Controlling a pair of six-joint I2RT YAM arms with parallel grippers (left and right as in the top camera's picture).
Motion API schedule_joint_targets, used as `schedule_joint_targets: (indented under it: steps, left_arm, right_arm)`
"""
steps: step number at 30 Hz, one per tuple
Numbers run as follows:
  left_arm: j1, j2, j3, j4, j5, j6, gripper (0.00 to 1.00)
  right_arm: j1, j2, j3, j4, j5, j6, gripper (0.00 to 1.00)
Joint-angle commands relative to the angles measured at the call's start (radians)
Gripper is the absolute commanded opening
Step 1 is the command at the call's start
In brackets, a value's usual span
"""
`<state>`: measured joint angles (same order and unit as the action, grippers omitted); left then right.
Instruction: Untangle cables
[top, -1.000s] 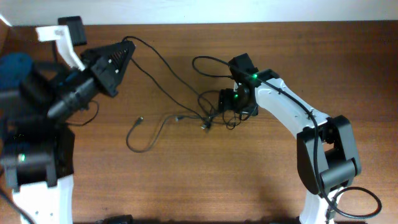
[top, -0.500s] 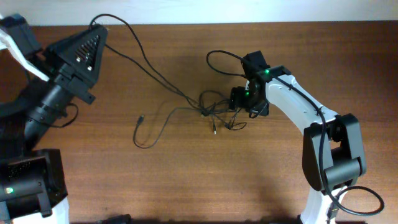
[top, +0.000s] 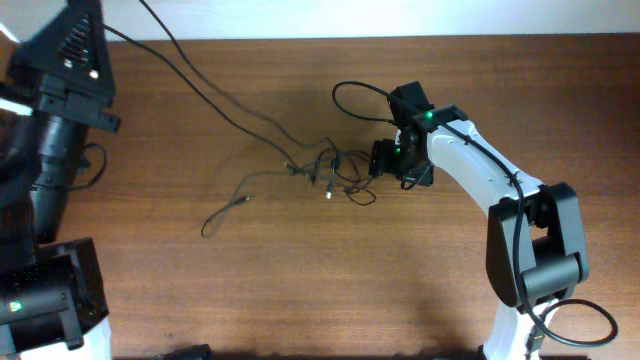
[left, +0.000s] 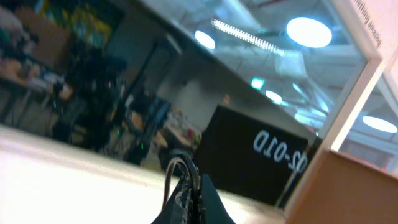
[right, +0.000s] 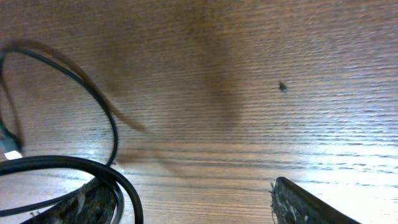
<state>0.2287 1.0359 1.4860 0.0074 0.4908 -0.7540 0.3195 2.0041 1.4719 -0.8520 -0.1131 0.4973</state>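
The cables form a small knot (top: 333, 172) at mid-table, just left of my right gripper (top: 392, 160). One strand (top: 215, 95) runs from the knot up to the far left and leaves the top of the overhead view. My left gripper (top: 88, 10) is raised there and, in the left wrist view, is shut (left: 189, 175) on a thin loop of that cable (left: 177, 163). Another strand trails left to a free plug end (top: 208, 230). My right gripper (right: 196, 208) is open low over the wood, and a black cord (right: 93, 167) crosses its left finger (right: 93, 205).
The brown wooden table (top: 300, 290) ends against a pale wall at the back. A thin black loop (top: 350, 92) hangs off the right arm's wrist. The left arm's base (top: 50, 300) stands at the front left and the right arm's base (top: 530, 260) at the front right.
My left gripper has swung back and to the left, lifting its cable. The knot slid slightly left and the free end stayed roughly in place. The right gripper shifted slightly right, then stayed still.
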Motion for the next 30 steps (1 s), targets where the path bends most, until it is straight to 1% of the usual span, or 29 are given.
schedule_joint_targets:
  steps: [1,9,15,16,17,20,22,24,27,30]
  left_arm:
    - [0.006,-0.011,0.023,0.056,-0.097,-0.009,0.00]
    - [0.006,-0.011,0.023,0.058,-0.122,-0.009,0.00]
    - [0.006,0.003,0.023,-0.079,-0.134,-0.008,0.00]
    - [0.006,0.011,0.023,-0.102,-0.140,-0.008,0.00]
    - [0.006,0.021,0.023,-0.120,-0.140,-0.008,0.00]
    - [0.006,0.050,0.023,-0.141,-0.127,-0.009,0.00]
    - [0.005,0.068,0.023,-0.139,-0.105,-0.011,0.00]
    - [0.005,0.084,0.023,-0.117,-0.075,-0.055,0.00]
    - [0.005,0.087,0.023,-0.051,-0.024,-0.100,0.00]
    - [0.005,0.086,0.023,0.046,0.024,-0.155,0.00]
  right_arm:
    - [-0.001,0.017,-0.003,-0.010,0.063,0.017,0.79]
    - [-0.001,0.017,-0.003,-0.020,0.072,0.017,0.79]
    - [-0.002,0.010,-0.002,-0.030,0.016,0.016,0.80]
    - [-0.006,0.002,0.001,-0.032,0.007,0.016,0.81]
    - [-0.011,-0.011,0.005,-0.034,-0.009,0.015,0.84]
    - [-0.026,-0.052,0.032,-0.056,-0.058,0.003,0.89]
    - [-0.030,-0.085,0.052,-0.077,-0.071,-0.026,0.93]
    - [-0.032,-0.136,0.072,-0.099,-0.095,-0.083,0.99]
    - [-0.032,-0.185,0.072,-0.095,-0.177,-0.151,0.99]
    - [-0.032,-0.203,0.072,-0.094,-0.229,-0.153,0.98]
